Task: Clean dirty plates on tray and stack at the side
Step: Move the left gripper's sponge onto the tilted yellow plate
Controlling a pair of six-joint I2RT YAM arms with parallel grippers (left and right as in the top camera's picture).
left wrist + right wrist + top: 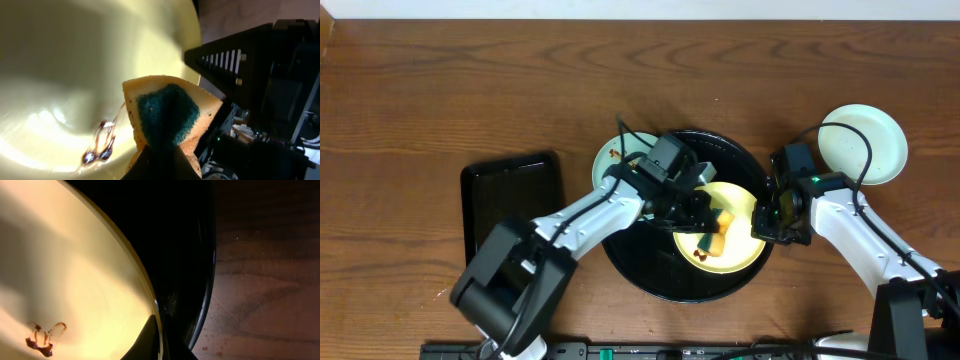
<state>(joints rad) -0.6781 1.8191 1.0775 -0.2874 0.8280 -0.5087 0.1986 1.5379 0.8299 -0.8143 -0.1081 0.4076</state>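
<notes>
Overhead: glossy round black tray

overhead: straight down, whole table; both wrist cams v close, share yellow plate.

A brown wooden table with wavy grain fills the view, a pale strip beyond its far edge.

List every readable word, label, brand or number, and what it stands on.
None: no word, label or number can be read in any view.
The yellow plate, the sponge, the round tray and the rectangular tray are unmarked.
Any print on the equipment along the overhead view's bottom edge is too small to read.
</notes>
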